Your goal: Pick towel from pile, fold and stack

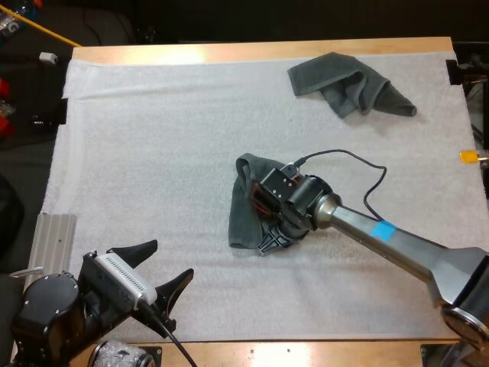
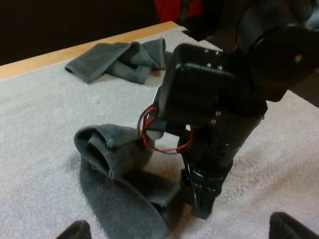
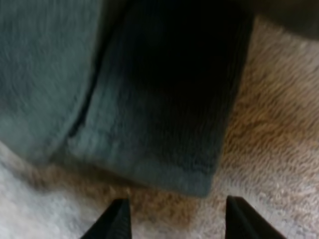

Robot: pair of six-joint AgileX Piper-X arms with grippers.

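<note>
The towel (image 1: 246, 200) in work lies partly folded in the middle of the white mat (image 1: 153, 153). One side is rolled up into a raised loop and a flatter tail runs away from it. Its thick, doubled corner (image 3: 149, 99) sits just ahead of the right gripper's fingertips (image 3: 117, 219), touching neither of them.

The right gripper (image 1: 269, 241) is pitched steeply down onto the mat at that corner. Its fingers are spread and hold nothing, with bare mat between them. That low, spread pose suits sliding one finger under the edge and one over it, so I judge this to be the approach to a grasp for the next fold, not a release.

The left gripper (image 1: 170, 261) hangs well back from the towel, fingers parted and empty. It points toward the towel, probably waiting clear so the right arm has room, and ready to pin or take the opposite edge.

Far beyond both sets of fingers, a second towel (image 1: 348, 86) lies crumpled near the mat's far edge. It is likely the rest of the pile, left out of the way of the folding area.
</note>
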